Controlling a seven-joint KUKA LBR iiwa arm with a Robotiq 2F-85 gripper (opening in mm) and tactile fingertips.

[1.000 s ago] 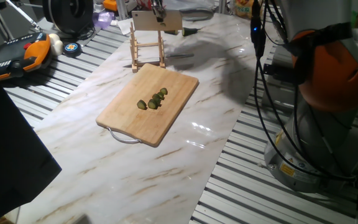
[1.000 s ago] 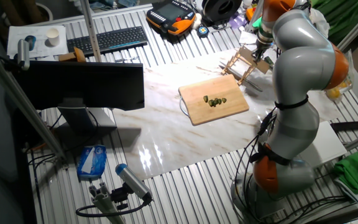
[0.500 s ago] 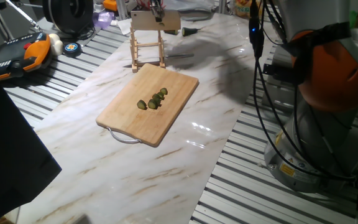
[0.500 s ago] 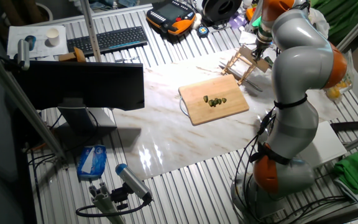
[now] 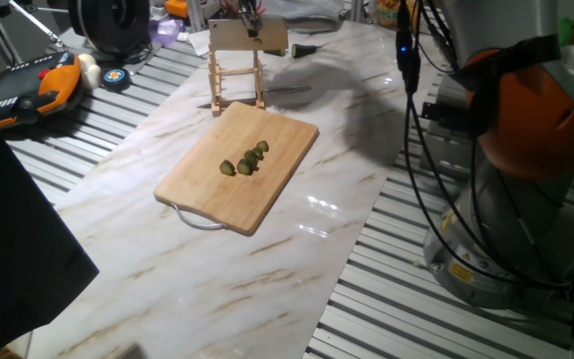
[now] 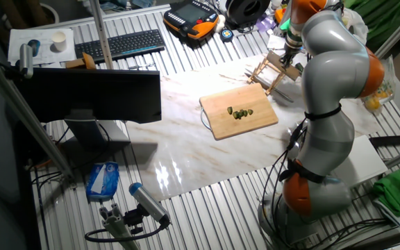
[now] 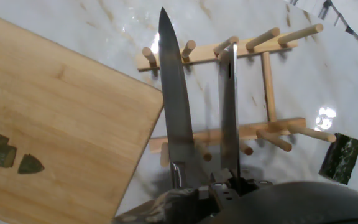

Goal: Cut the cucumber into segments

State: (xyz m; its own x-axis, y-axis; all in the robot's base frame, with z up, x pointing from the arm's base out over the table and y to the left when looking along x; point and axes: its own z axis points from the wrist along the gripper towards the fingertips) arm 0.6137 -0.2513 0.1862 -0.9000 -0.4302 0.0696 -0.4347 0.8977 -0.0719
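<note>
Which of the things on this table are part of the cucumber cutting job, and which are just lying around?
Part of the job:
- segments, already cut
- wooden board beneath them
- knife at the hand, over the rack
- wooden rack beside the board

Lying about:
- keyboard
- orange-black pendant
- white cup

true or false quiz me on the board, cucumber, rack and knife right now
1. The segments lie on the wooden board. True.
2. The wooden rack stands on the board. False: it stands on the marble table, just past the board's far edge.
3. The board has a metal handle at one end. True.
4. The knife blade is pressing into the segments. False: in the hand view it hangs over the rack, off the board's edge.
5. A whole uncut cucumber lies on the board. False: only small cut pieces.
</note>
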